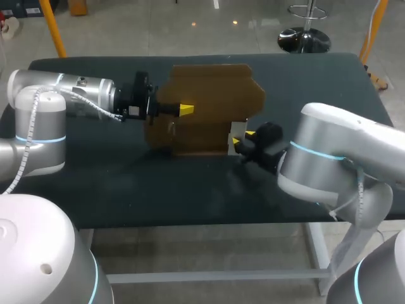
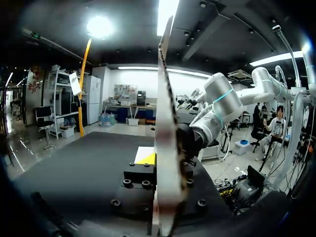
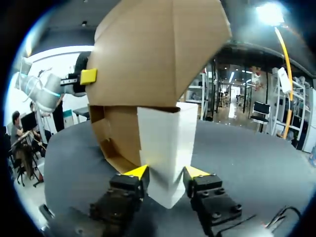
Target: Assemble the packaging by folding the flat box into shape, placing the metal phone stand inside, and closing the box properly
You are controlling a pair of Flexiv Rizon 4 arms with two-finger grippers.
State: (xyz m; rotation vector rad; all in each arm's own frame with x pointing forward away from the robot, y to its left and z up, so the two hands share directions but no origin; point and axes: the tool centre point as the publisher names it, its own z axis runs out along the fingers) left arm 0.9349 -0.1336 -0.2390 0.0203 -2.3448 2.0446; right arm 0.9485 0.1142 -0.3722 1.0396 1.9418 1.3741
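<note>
Your cardboard box point(image 1: 209, 107) stands partly folded on the counter point(image 1: 158, 190), its white end point(image 3: 165, 143) between the part-open jaws of the right gripper point(image 3: 167, 174). The left gripper point(image 1: 183, 109) is at the upper brown panel, which runs edge-on through its wrist view and hides its far side, but those jaws grip the panel.

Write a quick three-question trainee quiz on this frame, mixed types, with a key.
1. True or false: the box lies flat on the table.
2. Pick one: the right claw is part open around A) the box's white panel, B) a phone stand, C) nothing.
3. Fill in: the left claw grips the box's ___ panel.

Key:
1. False. It stands upright, held by the left claw.
2. A.
3. Brown.
</note>
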